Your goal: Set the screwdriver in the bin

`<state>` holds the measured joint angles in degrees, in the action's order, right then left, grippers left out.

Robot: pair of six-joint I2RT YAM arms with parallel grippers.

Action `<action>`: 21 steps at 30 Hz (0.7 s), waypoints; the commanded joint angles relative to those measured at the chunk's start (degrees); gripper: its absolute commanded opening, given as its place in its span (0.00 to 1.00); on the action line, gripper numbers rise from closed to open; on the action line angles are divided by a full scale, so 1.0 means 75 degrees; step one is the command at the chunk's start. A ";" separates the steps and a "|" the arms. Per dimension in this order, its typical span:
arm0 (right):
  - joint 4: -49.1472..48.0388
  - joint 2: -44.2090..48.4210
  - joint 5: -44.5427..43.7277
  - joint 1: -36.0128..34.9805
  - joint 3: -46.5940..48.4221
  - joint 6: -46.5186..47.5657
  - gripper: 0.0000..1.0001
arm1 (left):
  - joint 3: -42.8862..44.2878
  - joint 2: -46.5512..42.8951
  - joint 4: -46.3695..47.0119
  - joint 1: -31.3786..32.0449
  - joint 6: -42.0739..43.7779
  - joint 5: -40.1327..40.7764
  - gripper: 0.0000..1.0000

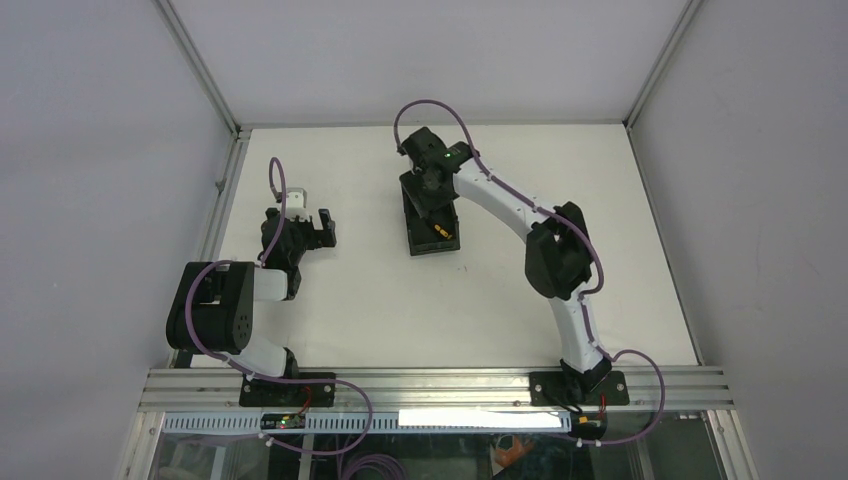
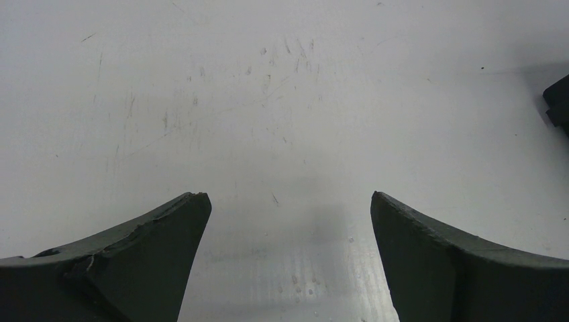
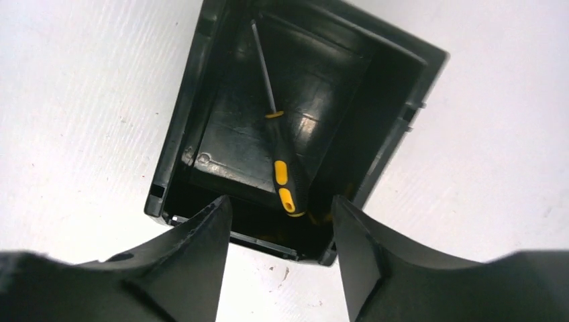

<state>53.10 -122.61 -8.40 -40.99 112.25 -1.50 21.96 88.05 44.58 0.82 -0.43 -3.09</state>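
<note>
Nearest, at the left of the white table (image 1: pixel 400 310), the left pincer (image 2: pixel 288 201) stands wide open over the bare surface and holds nothing. Farther back, the right pincer (image 3: pixel 282 204) hangs over the small black rectangular plastic bin (image 3: pixel 176 127), its jaws apart and empty. The small screwdriver with yellow-and-black handle and thin metal shaft (image 3: pixel 275 134) lies flat on the bin's floor, handle toward the near wall, shaft pointing away.

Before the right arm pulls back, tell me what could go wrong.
1. The screwdriver lies in the bin, its handle clear of the fingers of the open right hand; a crooked lift might knock it out.
2. The hand hangs over the bin's far part; a sideways retreat might shove the bin.
</note>
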 commanded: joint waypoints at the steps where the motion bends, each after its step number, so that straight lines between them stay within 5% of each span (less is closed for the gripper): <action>1: -0.0011 0.0921 -0.0816 -0.0005 0.0529 -0.0448 0.63 | -0.0021 -0.0221 0.0232 0.0090 -0.0060 -0.0067 0.99; 9: -0.0011 0.2327 -0.1581 0.1480 -0.1707 -0.2141 0.92 | -0.0021 -0.0221 0.0232 0.0090 -0.0060 -0.0068 0.99; 21: -0.0388 0.3956 -0.1890 0.3740 -0.4040 -0.2991 0.99 | -0.0021 -0.0221 0.0233 0.0090 -0.0061 -0.0068 0.99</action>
<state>52.27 -98.00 -20.97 -13.93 82.96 -20.18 21.96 88.05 44.58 0.82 -0.43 -3.09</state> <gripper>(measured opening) 0.988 0.992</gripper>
